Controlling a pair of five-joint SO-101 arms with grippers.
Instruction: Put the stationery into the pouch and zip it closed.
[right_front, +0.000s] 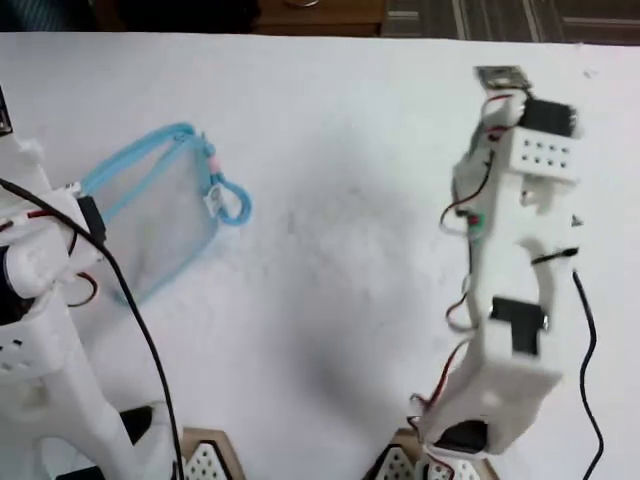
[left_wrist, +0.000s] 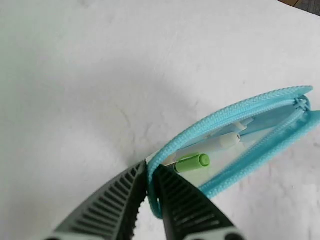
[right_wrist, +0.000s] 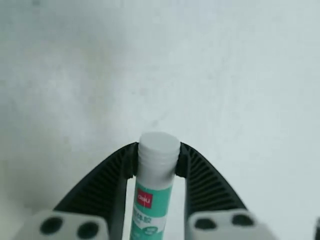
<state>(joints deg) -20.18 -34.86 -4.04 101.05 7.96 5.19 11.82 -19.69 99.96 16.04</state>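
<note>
Left gripper (left_wrist: 148, 172) clenched on pouch (left_wrist: 227, 116) rim, near tabletop (right_front: 330, 200) left edge, probably pinning mouth open for loading. Green-capped pen (left_wrist: 192, 162) already inside. Right gripper (right_wrist: 157, 152) grasping glue stick (right_wrist: 155, 190) over tabletop's right side, white end forward, ready to insert.

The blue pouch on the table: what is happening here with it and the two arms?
The left arm's jaws are shut on the rim of the blue zip pouch, at one end of its open mouth. A green-capped pen and a white pen lie inside. The right arm's jaws grip a glue stick on the other side of the white table, apart from the pouch. The zip is not yet closed.
</note>
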